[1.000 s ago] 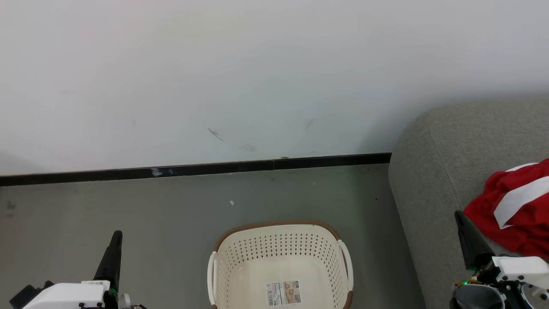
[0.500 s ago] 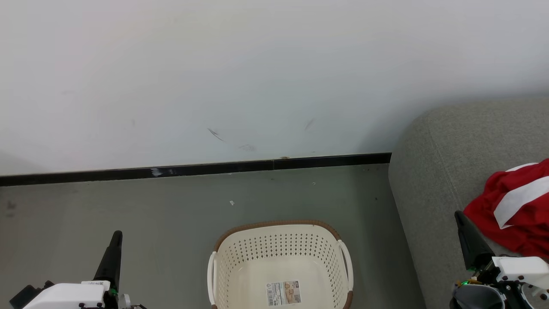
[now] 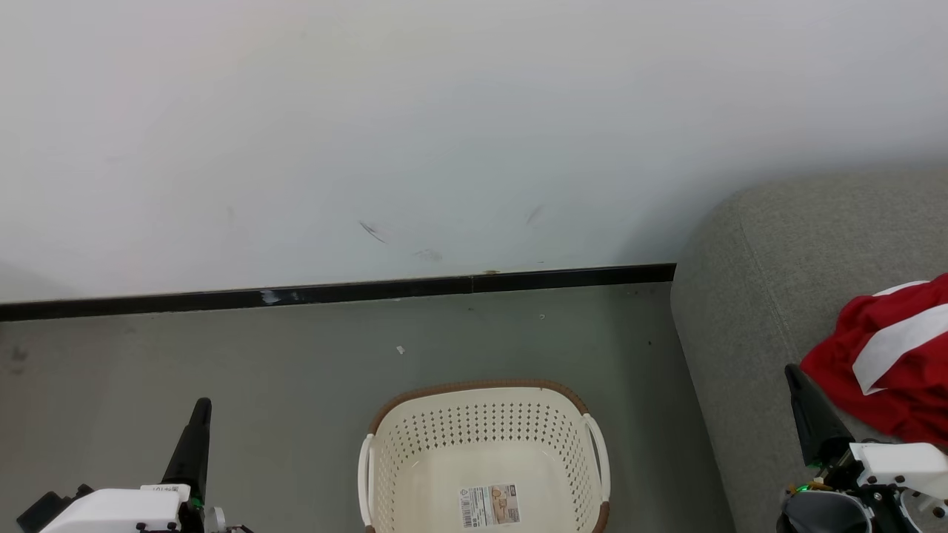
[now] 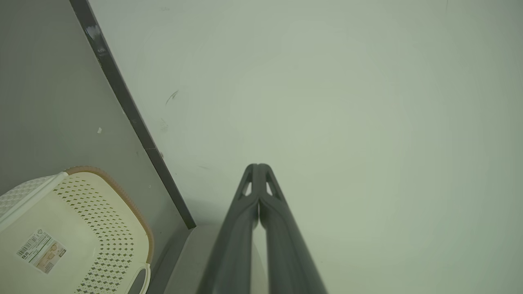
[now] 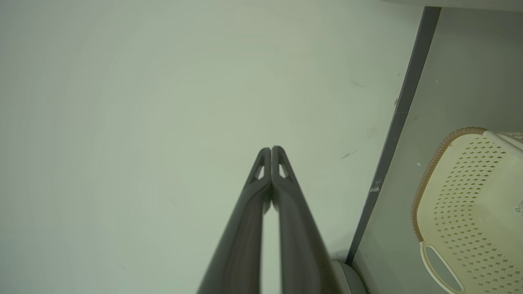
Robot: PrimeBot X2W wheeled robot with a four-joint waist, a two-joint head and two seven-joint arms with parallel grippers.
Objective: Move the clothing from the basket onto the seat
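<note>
- A plain white wall [image 3: 444, 133] stands at the back. A black strip [image 3: 370, 289] runs along its foot, and a grey-green floor [image 3: 259, 355] lies below.
- The oval cream-white plastic basket with holes in its walls and a brown rim [image 3: 485, 414] sits on the floor. The part of its bottom that shows is bare but for a paper sticker [image 3: 489, 505]. Its near end is cut off, so I cannot tell if anything lies there.
- The bright red soft clothing with white bands [image 3: 881, 363] lies in a heap on the big grey woven-fabric seat with a rounded corner [image 3: 748, 296]. The heap runs off the side, so I cannot tell if it is one piece or two.
- The left pincer [image 3: 200, 409] is closed with nothing in it. It hangs over the floor, apart from the basket.
- The right pincer [image 3: 794, 377] is closed and empty too. Its tip is just beside the red heap.
- The job looks done, or almost done.
- The right pincer is very near the clothing. A swing to the side could hook a fold and drag the heap off the seat onto the floor.
- A piece may hide in the near end of the basket. Stopping now would then leave it behind.
- The basket looks light. If the left arm turns toward it, it could push or tip it.
</note>
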